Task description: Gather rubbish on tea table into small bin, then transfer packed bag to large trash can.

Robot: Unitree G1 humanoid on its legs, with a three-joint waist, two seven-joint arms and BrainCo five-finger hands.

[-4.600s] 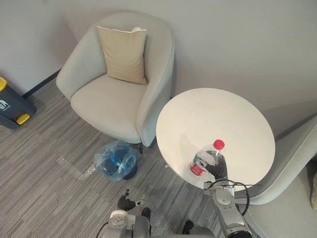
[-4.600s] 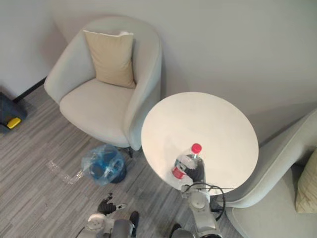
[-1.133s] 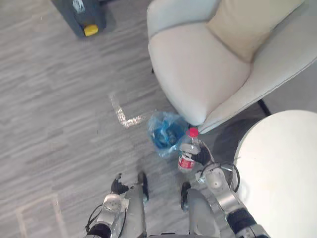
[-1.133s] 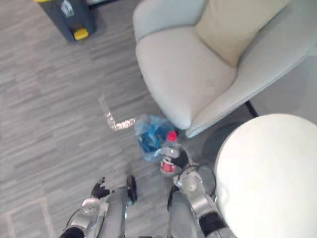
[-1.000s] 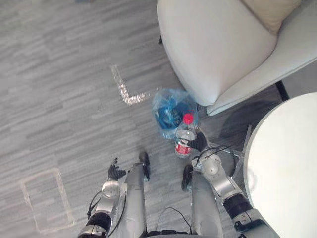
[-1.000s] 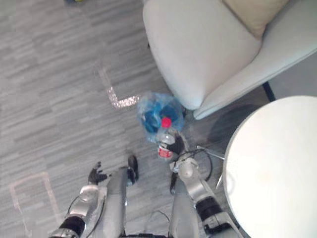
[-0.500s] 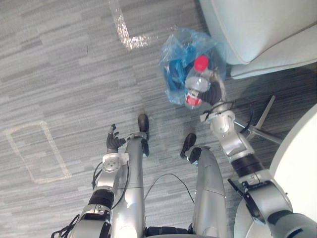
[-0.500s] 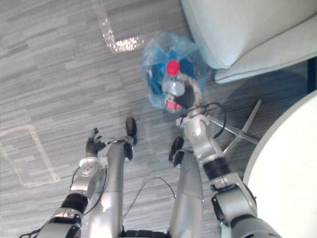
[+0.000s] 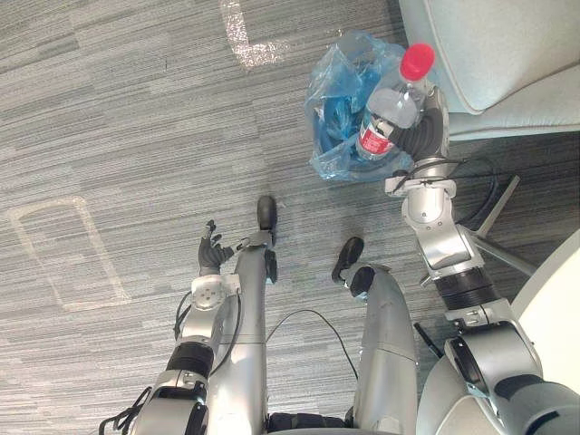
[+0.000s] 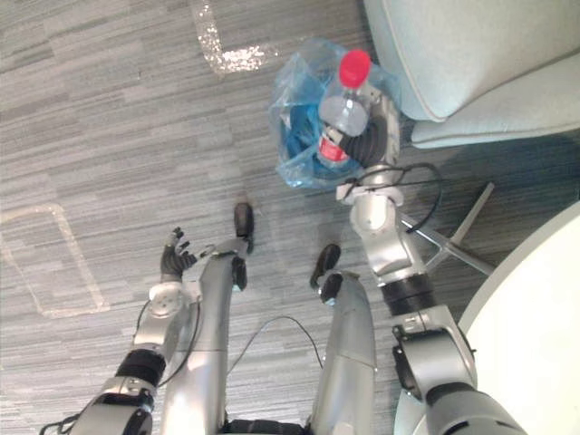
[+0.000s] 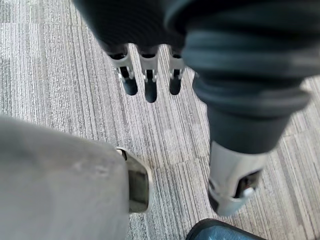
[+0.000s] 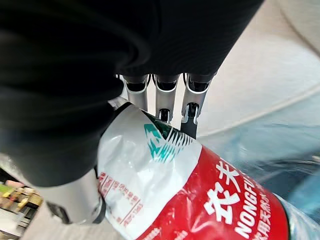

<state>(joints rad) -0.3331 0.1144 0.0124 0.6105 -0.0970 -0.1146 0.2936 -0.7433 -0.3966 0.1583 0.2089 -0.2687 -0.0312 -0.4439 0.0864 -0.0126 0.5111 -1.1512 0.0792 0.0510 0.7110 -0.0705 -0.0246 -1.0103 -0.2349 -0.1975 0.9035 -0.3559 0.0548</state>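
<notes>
Right wrist view has my right hand (image 12: 162,97) wrapped round one clear plastic bottle (image 12: 200,200) with a red-and-white label. My fingers are curled on one side of it and my thumb on the other, clamping its body. From the head views, the bottle is tilted, with its single red cap (image 9: 417,62) uppermost. It overlaps the chair-side edge of one small bin lined with a crinkled blue translucent bag (image 9: 337,109). The bin stands on the grey striped carpet (image 9: 118,136), just beside the front of one pale grey armchair (image 9: 507,45). The bottle is in my grip, not in the bin.

My left hand (image 9: 210,254) hangs over the carpet, fingers straight and loosely spread, holding nothing.

I count two tape marks on the floor: one silvery L-shaped corner (image 9: 245,41) and one pale rectangular outline (image 9: 68,254). One round white table's edge (image 9: 557,299) shows on my right.
</notes>
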